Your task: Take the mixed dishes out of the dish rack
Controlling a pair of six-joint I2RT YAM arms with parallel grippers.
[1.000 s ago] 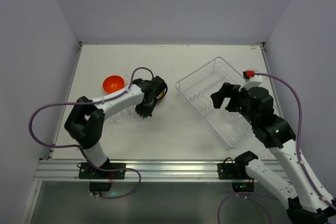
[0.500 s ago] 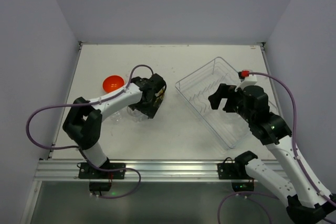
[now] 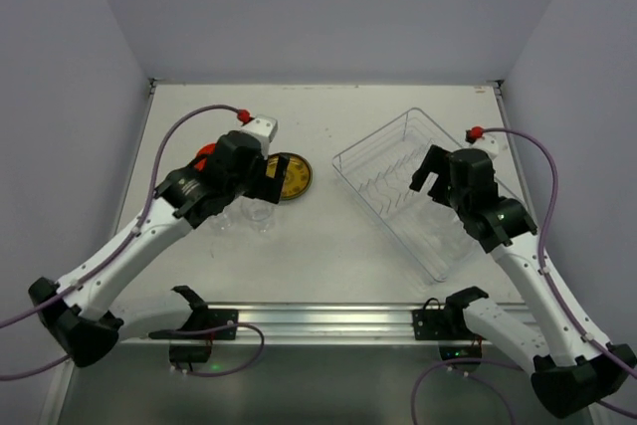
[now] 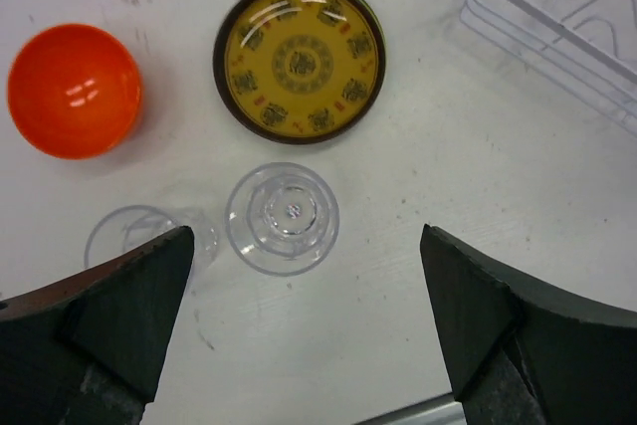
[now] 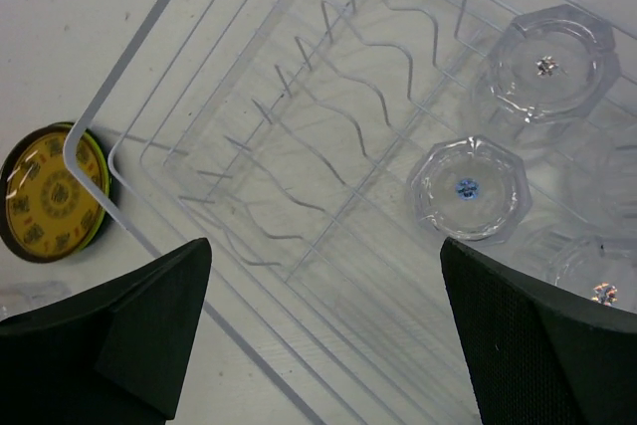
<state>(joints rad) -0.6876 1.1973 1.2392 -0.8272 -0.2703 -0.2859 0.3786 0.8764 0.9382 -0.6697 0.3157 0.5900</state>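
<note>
As my left gripper [image 4: 304,306] hangs wide above two small clear plastic cups [image 4: 283,218], my right gripper [image 5: 328,320] gapes. Below it sits the clear plastic dish rack [image 5: 139,136]

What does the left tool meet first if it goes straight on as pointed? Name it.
Probably the patterned plate, or the table just past it, though depth is unclear. The clear cups and orange bowl lie off that line.
</note>
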